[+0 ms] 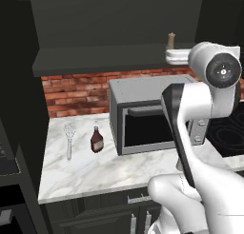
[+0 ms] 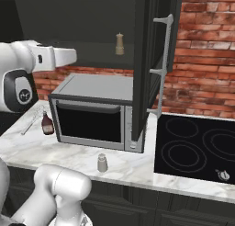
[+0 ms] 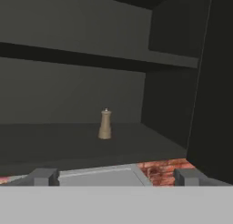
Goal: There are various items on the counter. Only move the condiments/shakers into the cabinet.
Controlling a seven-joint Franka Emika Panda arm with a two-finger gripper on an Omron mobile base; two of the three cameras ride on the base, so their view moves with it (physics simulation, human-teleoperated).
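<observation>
The tan pepper mill (image 3: 105, 124) stands upright on the lower shelf of the dark cabinet (image 3: 68, 145), a little ahead of my gripper (image 3: 116, 177). The gripper is open and its fingertips (image 3: 43, 176) are wide apart with nothing between them. The base views show the same pepper mill (image 1: 170, 40) (image 2: 120, 44) above the microwave. On the counter (image 1: 95, 173), the dark red-brown bottle (image 1: 96, 140) (image 2: 47, 124) stands left of the microwave, beside the wire whisk (image 1: 69, 139). The pale grey shaker (image 2: 102, 163) stands near the counter's front edge, in front of the microwave.
A grey microwave (image 2: 96, 112) sits on the counter under the cabinet. The cabinet's door (image 2: 148, 59) hangs open with its long handle (image 2: 164, 64) toward the black stovetop (image 2: 197, 149). A brick wall (image 1: 76, 95) backs the counter.
</observation>
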